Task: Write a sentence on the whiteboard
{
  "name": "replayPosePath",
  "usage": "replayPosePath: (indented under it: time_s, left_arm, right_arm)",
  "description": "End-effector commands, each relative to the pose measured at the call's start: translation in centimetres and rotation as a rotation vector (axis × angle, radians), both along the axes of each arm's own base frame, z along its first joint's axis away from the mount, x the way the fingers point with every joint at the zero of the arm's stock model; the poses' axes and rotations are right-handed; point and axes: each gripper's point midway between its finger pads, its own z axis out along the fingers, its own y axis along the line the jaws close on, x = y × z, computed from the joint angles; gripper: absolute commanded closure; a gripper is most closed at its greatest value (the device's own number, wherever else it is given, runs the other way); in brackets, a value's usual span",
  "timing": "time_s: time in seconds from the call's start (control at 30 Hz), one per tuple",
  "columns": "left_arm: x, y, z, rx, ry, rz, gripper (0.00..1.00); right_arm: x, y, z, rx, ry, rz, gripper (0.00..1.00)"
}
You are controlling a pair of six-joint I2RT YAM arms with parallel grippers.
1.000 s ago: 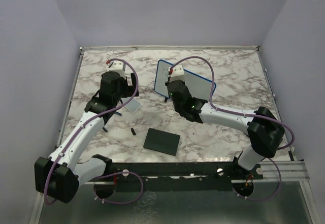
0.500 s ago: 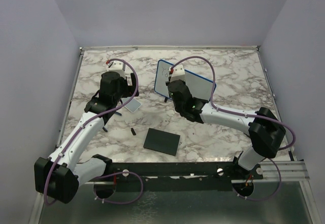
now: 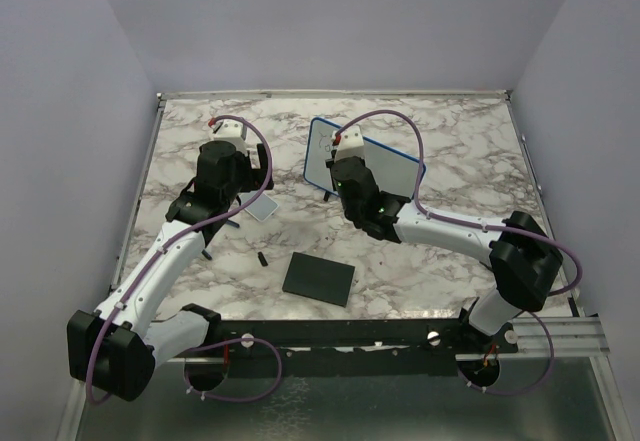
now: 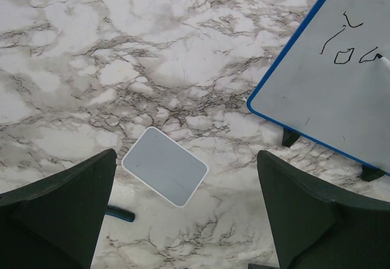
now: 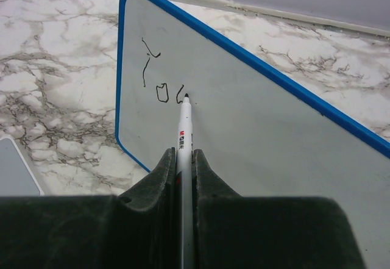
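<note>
Between the clenched fingers of the right gripper [image 5: 184, 159], a white marker [image 5: 184, 132] points ahead, its tip touching the whiteboard [image 5: 262, 141] just beyond the first letters of the sentence [image 5: 162, 93]. The board leans on small feet [image 4: 290, 137]; pressing too hard could shove or tip it, spoiling the strokes.

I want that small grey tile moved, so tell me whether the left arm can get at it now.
Probably yes. The left gripper hangs open over the small grey tile, which lies flat on the table, apart from the whiteboard, with nothing on top of it.
</note>
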Motion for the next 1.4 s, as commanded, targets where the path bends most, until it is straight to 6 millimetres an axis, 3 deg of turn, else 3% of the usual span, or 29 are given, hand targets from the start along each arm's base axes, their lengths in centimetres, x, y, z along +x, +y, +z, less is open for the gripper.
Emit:
replayPosePath:
  time_s: [0.0,1.0,1.37]
  left_arm:
    - [-0.3,-0.3,0.4,0.000,-0.021,-0.023,0.01]
    - [-0.3,-0.4,0.5,-0.001,-0.022,-0.025,0.01]
    - [-0.3,-0.4,0.5,-0.002,-0.023,-0.025,0.01]
  right_arm:
    - [0.7,-0.2,1.8,0.026,-0.044,-0.024,1.00]
    - [0.5,-1.9,3.8,0.051,-0.103,-0.075,1.00]
    - [0.4,-1.2,1.9,0.032,-0.055,-0.045,1.00]
